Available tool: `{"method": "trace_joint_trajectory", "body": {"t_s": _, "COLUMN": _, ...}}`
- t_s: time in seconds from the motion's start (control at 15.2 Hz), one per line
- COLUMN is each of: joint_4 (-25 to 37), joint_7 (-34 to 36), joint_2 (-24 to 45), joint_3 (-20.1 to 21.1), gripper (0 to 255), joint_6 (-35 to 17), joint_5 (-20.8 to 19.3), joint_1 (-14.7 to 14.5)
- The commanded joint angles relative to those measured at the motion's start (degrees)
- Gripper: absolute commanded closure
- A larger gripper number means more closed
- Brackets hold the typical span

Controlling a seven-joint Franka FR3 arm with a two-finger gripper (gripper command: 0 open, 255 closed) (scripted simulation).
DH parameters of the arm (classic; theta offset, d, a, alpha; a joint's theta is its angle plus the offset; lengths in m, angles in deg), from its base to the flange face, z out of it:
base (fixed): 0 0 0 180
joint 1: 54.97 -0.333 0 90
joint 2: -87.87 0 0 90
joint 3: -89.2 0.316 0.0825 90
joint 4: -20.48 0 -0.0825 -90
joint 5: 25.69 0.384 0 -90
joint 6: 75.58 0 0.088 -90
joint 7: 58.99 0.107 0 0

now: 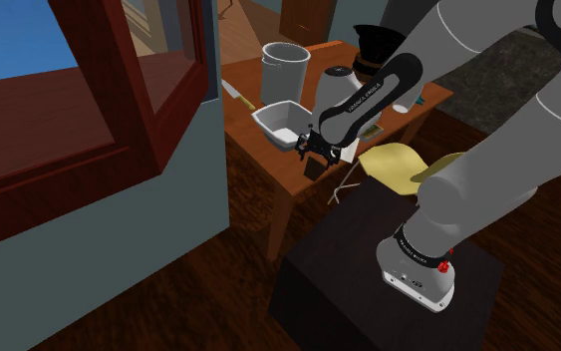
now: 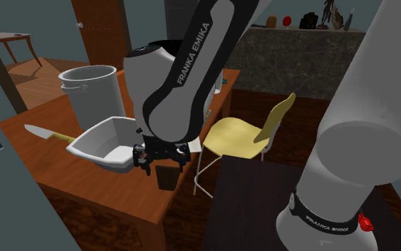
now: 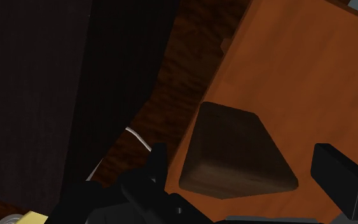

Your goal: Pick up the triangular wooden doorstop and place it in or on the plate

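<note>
At the table's (image 2: 63, 170) near edge, the gripper (image 2: 160, 158) is hanging right over the doorstop (image 2: 167, 177). Its fingers (image 3: 156, 163) are spread and straddling the doorstop without touching it, so it's gripping nothing.

The doorstop (image 3: 234, 127) is sitting at the very edge of the table (image 3: 298, 70), just beside the white bowl (image 2: 113, 161), a deep squarish dish.

I'm reading it as a solid dark wedge: stiff, fairly light, not fragile. The sloped face is likely to be squirting out of a pinch, so I'm favouring the flat side faces near the thick end.

- **Floor:** a nudge risks sending it off the edge.
- **Bowl wall:** it's sitting close to the gripper, so the lift needs to be clearing the rim.
- **Farther off:** a white pail (image 2: 92, 89) is standing behind the bowl, a yellow-handled knife (image 2: 45, 133) is lying beyond it, and a yellow chair (image 2: 241, 135) is standing beside the table.
</note>
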Motion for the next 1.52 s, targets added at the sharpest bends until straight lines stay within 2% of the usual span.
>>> {"method": "trace_joint_trajectory", "body": {"t_s": 0.0, "joint_4": -0.02, "joint_7": 0.17, "joint_2": 0.24, "joint_3": 0.00, "gripper": 0, "joint_6": -0.28, "joint_5": -0.26, "joint_1": 0.07}}
{"method": "trace_joint_trajectory", "body": {"t_s": 0.33, "joint_4": -0.02, "joint_7": 0.16, "joint_2": 0.23, "joint_3": 0.00, "gripper": 0, "joint_6": -0.27, "joint_5": -0.26, "joint_1": 0.07}}
{"method": "trace_joint_trajectory", "body": {"t_s": 0.4, "joint_4": -0.02, "joint_7": 0.16, "joint_2": 0.23, "joint_3": 0.00, "gripper": 255, "joint_6": -0.27, "joint_5": -0.26, "joint_1": 0.07}}
{"method": "trace_joint_trajectory", "body": {"t_s": 0.99, "joint_4": -0.02, "joint_7": 0.17, "joint_2": 0.24, "joint_3": 0.00, "gripper": 255, "joint_6": -0.28, "joint_5": -0.27, "joint_1": 0.08}}
{"method": "trace_joint_trajectory", "body": {"t_s": 1.45, "joint_4": 0.57, "joint_7": -4.09, "joint_2": -6.54, "joint_3": -0.72, "gripper": 255, "joint_6": 6.61, "joint_5": 5.21, "joint_1": -1.61}}
